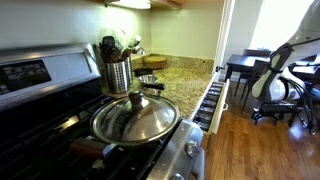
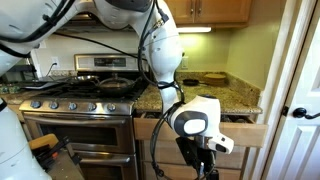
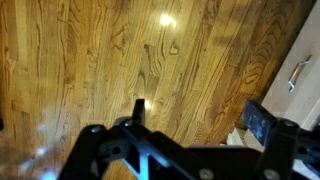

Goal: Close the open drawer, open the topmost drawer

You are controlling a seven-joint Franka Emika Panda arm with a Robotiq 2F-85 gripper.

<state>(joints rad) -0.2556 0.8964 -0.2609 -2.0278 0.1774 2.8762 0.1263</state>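
In the wrist view, only the wooden floor [image 3: 100,60] is seen beneath the dark, blurred frame of the gripper [image 3: 200,130], and a white cabinet front with a bar handle [image 3: 298,72] is caught at the right edge. The fingers are spread wide apart, and nothing is seen held between them. In an exterior view the gripper [image 2: 207,168] is shown low at the near edge, pointed down, hung from the white arm [image 2: 160,50], which is arched over the front of the cabinets. Just behind the wrist, the open drawer [image 2: 240,131] is seen pulled out toward the near side, directly beneath the edge of the granite countertop [image 2: 215,95] and to the right of the stove [image 2: 80,100]. The gripper is held in front of that drawer, and contact with it cannot be made out. In the exterior view from the stove side, a lidded pan [image 1: 135,118] is set on a near burner, with a steel utensil holder [image 1: 118,72] behind it on the counter. The drawer [image 1: 208,103] is seen there jutting from the counter's right edge over the floor, its contents too small to name. Farthest away, a dark dining table with chairs [image 1: 275,90] stands at the right.
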